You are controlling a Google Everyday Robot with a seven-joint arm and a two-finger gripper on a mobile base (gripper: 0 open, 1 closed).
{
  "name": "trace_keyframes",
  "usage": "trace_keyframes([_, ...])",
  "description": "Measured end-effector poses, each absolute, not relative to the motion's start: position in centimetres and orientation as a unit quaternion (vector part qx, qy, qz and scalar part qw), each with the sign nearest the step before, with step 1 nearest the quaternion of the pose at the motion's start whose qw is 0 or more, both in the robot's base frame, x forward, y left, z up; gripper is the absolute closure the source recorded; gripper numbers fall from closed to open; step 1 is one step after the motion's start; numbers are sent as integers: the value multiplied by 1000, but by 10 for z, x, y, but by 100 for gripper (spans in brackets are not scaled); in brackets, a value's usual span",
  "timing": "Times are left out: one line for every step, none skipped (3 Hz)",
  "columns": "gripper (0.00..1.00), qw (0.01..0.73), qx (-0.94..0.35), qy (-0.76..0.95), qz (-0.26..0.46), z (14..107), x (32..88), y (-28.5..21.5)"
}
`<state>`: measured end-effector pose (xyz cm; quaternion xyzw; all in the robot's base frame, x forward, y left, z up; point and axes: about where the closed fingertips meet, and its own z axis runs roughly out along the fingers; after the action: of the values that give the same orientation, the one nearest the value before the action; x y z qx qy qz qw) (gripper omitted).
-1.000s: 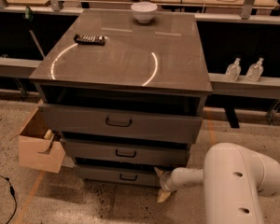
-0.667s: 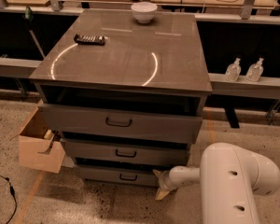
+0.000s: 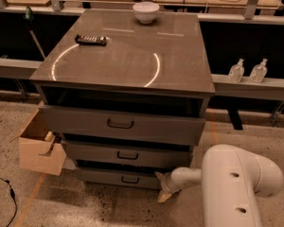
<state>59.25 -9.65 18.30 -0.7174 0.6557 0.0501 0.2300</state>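
Camera view: claw (image 3: 161, 187) spread, beside bottom drawer (image 3: 123, 178).

The bulky white arm (image 3: 236, 188) fills the 5 o'clock corner. Its slim forearm (image 3: 187, 176) reaches toward 9 o'clock, ending in the tan-tipped claw (image 3: 162, 186), low near 6 o'clock.

My arm (image 3: 239, 186) fills the lower right of the view as a fat, rounded link in glossy off-white, smooth like moulded plastic. Two small dark recessed holes sit on its near face, one above the other. From its left side a much slimmer white tube runs out and ends in a rounded collar. Beyond that collar is my gripper (image 3: 163, 189), pale tan rather than white and wedge-shaped. It is low down, just beside the right end of the bottom drawer (image 3: 128, 178).
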Motion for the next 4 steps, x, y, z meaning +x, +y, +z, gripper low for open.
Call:
trace_keyframes([28, 217, -718, 659, 55, 190, 585, -104])
trace_keyframes([28, 206, -719, 661, 63, 191, 576, -110])
trace_keyframes([30, 193, -719, 663, 73, 187, 563, -112])
trace_keyframes([31, 181, -720, 665, 86, 183, 549, -110])
